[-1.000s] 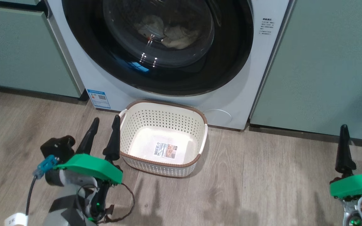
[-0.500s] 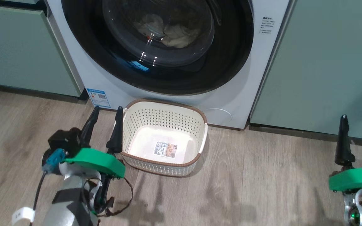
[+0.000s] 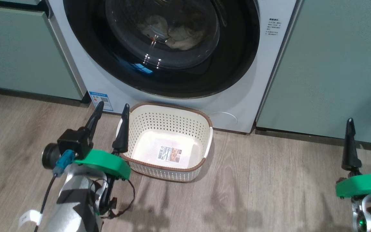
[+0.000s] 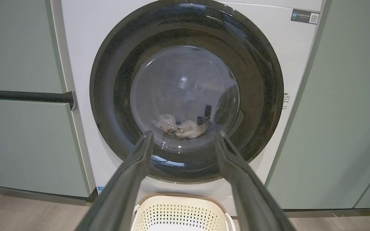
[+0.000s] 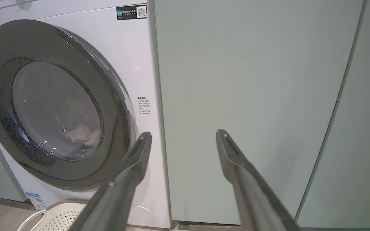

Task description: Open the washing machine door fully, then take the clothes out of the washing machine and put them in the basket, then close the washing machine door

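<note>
The white washing machine (image 3: 108,83) fills the top of the head view. Its glossy black washing machine door (image 3: 246,54) lies against or close to the front; I cannot tell whether it is latched. Pale clothes (image 3: 179,35) lie in the drum behind the glass, also seen in the left wrist view (image 4: 185,128). The basket (image 3: 169,108) stands empty on the floor just below the door. My left gripper (image 3: 113,105) is open beside the basket's left handle, pointing at the door (image 4: 108,96). My right gripper (image 3: 364,120) is open at the far right, facing the cabinet.
Sage-green cabinet panels (image 3: 327,64) flank the machine on both sides, with a dark handle bar (image 4: 24,95) on the left one. A round flap (image 3: 224,120) sits low on the machine's front. Wooden floor (image 3: 269,193) spreads around the basket.
My left gripper has risen and moved forward towards the machine, its fingertips now level with the basket's far-left corner. The right gripper has risen slightly. Both stay open.
</note>
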You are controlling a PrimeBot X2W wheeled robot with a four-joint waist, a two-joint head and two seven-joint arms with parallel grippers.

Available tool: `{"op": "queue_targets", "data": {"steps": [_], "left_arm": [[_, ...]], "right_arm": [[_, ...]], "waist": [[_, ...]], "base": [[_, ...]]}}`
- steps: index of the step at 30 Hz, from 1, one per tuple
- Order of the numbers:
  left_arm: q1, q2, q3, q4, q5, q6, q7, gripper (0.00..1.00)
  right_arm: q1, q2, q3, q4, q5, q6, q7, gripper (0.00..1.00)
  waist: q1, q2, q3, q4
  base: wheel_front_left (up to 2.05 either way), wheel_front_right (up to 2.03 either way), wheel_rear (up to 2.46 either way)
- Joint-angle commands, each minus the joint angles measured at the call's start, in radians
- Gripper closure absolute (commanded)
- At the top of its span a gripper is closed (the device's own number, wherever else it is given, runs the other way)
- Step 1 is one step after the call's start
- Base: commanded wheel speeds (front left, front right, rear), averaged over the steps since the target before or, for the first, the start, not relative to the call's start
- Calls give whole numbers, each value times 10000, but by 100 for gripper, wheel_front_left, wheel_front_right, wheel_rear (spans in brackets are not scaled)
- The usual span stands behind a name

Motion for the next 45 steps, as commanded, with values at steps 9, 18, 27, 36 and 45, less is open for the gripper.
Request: {"op": "queue_targets", "data": {"steps": [9,18,27,36,45], "left_arm": [[-526,152,318,-176,-278,-18,-91,0],[-536,152,354,-144,-366,-45,-91,0],[-543,152,308,-123,-440,-37,-91,0],[-600,152,63,-158,-573,-25,-91,0],[-723,152,-543,-77,-815,52,-91,0]], "right_arm": [[-545,-202,260,153,562,35,-95,0],[-560,-202,408,277,638,35,-95,0],[-586,-202,565,276,685,35,-95,22],[-1385,-202,742,950,3241,35,-95,100],[-3587,-794,2372,3300,8355,35,488,100]], "waist": [[0,0,-2,20],[0,0,13,32],[0,0,24,86],[0,0,255,282],[0,0,799,698]], "base": [[0,0,0],[0,0,0],[0,0,0],[0,0,0],[0,0,0]]}}
